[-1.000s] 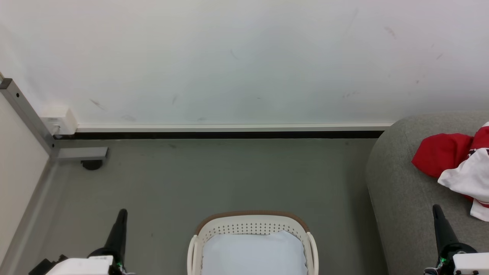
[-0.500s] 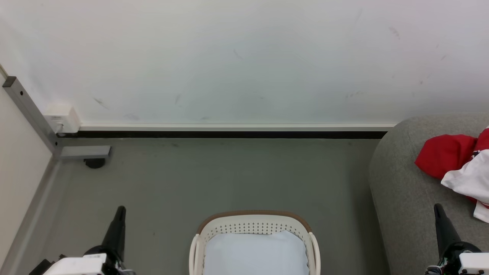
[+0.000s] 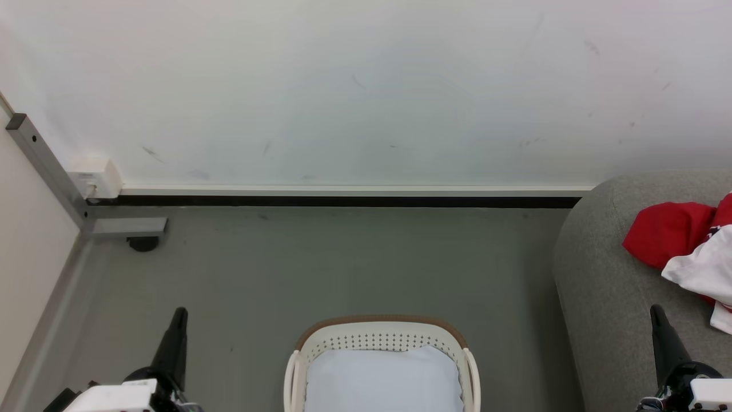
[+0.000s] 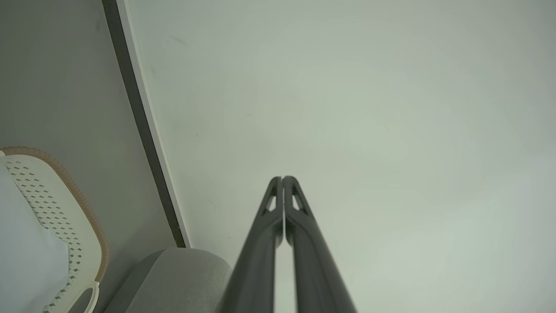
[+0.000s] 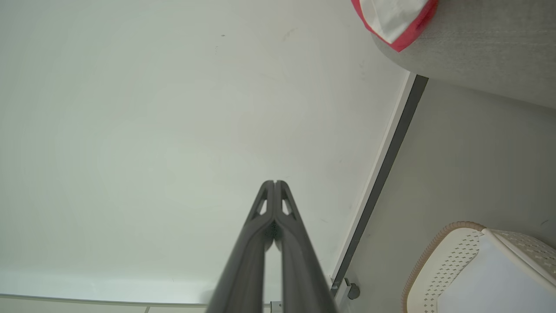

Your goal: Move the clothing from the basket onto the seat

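Observation:
The red and white clothing (image 3: pixel 683 243) lies bunched on the grey seat (image 3: pixel 606 274) at the right edge; a corner of the clothing (image 5: pixel 397 19) also shows on the seat (image 5: pixel 486 52) in the right wrist view. The white basket (image 3: pixel 377 337) with a brown rim stands on the floor at bottom centre, holding only a white liner cloth (image 3: pixel 382 380). My left gripper (image 3: pixel 179 314) is shut and empty, left of the basket, fingers together (image 4: pixel 282 179). My right gripper (image 3: pixel 656 311) is shut and empty over the seat's front, fingers together (image 5: pixel 274 182).
A white wall with a black baseboard (image 3: pixel 343 201) runs behind the grey floor. A grey metal frame leg with a castor (image 3: pixel 140 243) and a white wall box (image 3: pixel 94 177) sit at the far left. Open floor lies between the basket and the wall.
The head camera has drifted slightly, shifting the whole picture a little to the right. Both grippers stay shut and the clothing lies still on the seat.

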